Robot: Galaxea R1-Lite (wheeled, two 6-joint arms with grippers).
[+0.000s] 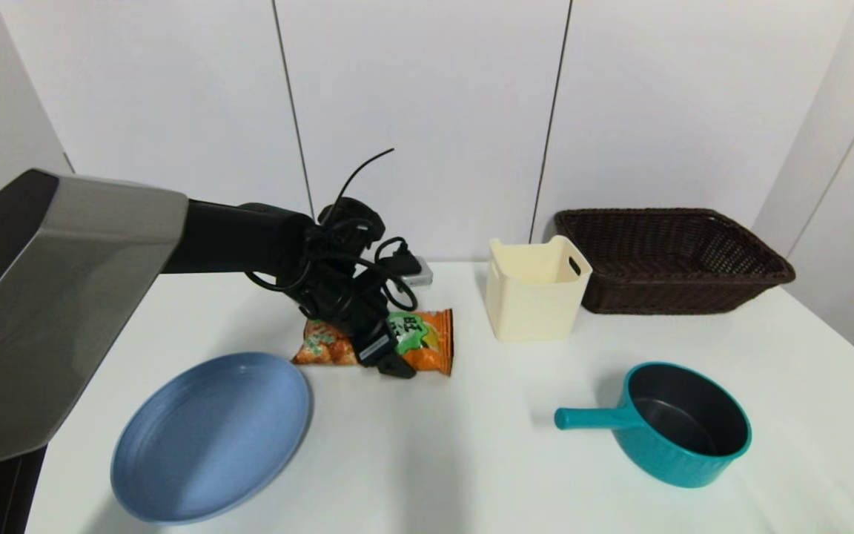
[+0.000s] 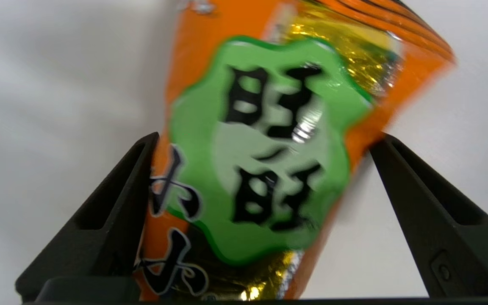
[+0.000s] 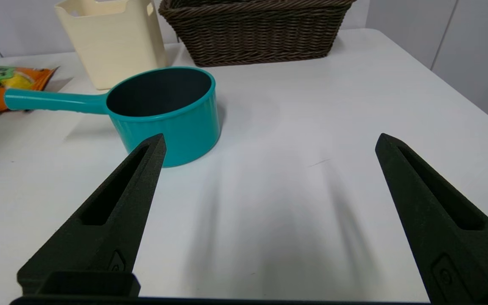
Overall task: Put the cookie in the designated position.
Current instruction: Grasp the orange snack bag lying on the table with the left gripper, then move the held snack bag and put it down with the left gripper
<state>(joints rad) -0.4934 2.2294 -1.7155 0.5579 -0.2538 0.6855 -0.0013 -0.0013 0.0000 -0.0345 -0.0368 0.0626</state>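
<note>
My left tool (image 1: pixel 386 356) is over the cookie (image 1: pixel 427 343), which lies mid-desk (image 1: pixel 471 460) with its long axis left-right. Fingers (image 2: pixel 112 220) are wide, straddling its short width, not clamped. Right tool (image 3: pixel 269 220) wide, idle, farther off at right.

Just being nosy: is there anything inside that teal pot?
The teal pot looks empty: dark inner wall and most of its floor show bare. The near rim hides a strip of floor.
</note>
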